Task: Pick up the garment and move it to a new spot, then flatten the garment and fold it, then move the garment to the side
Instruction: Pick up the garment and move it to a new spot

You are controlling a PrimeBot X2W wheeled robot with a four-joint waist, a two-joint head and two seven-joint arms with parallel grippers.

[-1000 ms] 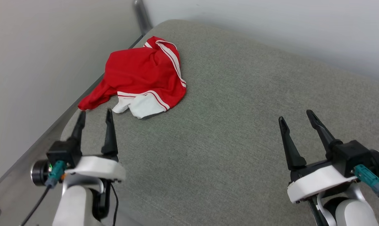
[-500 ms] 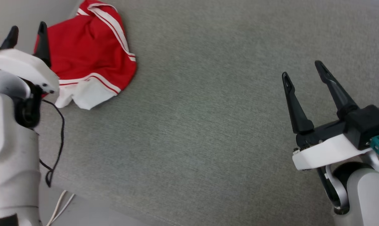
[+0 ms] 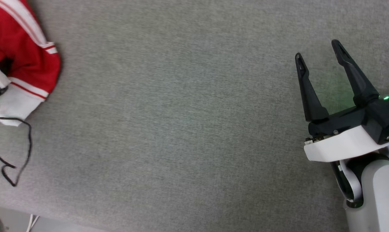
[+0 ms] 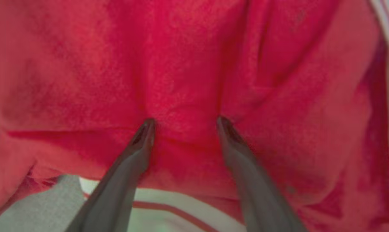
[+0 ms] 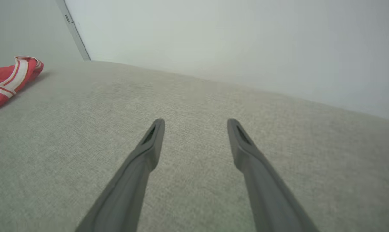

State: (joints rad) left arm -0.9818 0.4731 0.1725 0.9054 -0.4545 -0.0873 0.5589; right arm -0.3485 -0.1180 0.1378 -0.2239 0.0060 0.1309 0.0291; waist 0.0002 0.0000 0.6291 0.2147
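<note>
At the left edge of the grey fabric cushion, your left gripper has reached the soft red, white-trimmed garment, jaws wide, tips on cloth; pinch next; your right gripper waits wide, well apart.

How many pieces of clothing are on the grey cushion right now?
1: the garment at the left edge of the cushion, left claw open over it. Others may lie off-frame.
</note>
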